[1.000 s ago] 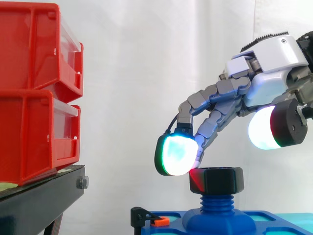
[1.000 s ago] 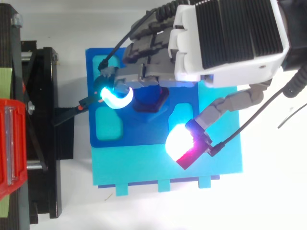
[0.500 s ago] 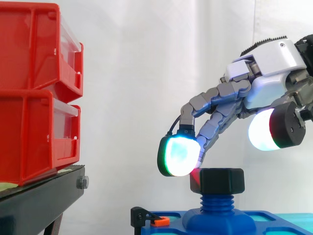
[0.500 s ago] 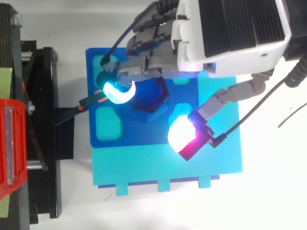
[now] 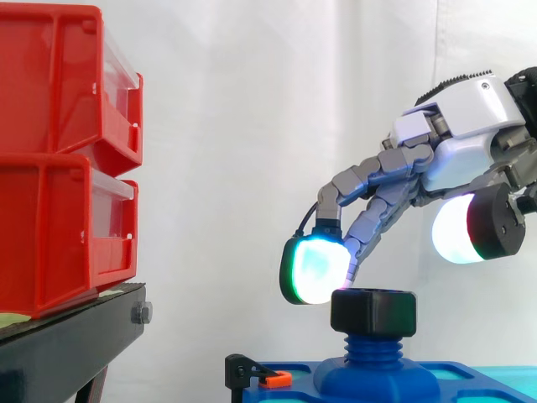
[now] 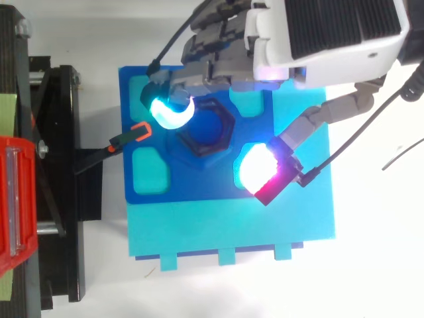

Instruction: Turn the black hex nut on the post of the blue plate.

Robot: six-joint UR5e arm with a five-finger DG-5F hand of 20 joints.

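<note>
1. Black hex nut [image 5: 373, 311] sits at the top of the threaded blue post [image 5: 372, 347], level and squarely on it. From above, the round blue end of the post shows inside the nut's ring.
2. The post rises from a domed base in the middle of the blue plate [image 6: 199, 187]. The plate has lighter cyan recesses around the base.
3. The blue plate lies on a wider cyan plate [image 6: 232, 232], which sticks out past it toward the lower and right edges of the top view.
4. The hand [image 5: 470, 138] hangs over the nut, released and holding nothing, its fingers reaching down to the left and only gently bent.
5. One cyan-green glowing fingertip [image 5: 315, 269] is at the nut's upper left corner in the side view. From above it lies at the nut's upper left edge. Whether it touches the nut cannot be told.
6. The thumb pad [image 6: 262, 171] glows white and red. It is off the nut's lower right side seen from above, and in the side view it is well above the nut and clear of it.
7. A small black clamp with an orange tip [image 6: 137, 132] is at the blue plate's left edge.
8. Further left is the black stand [image 5: 67, 353], with two red bins [image 5: 59, 159] stacked on it before the white curtain [image 5: 252, 126].
</note>
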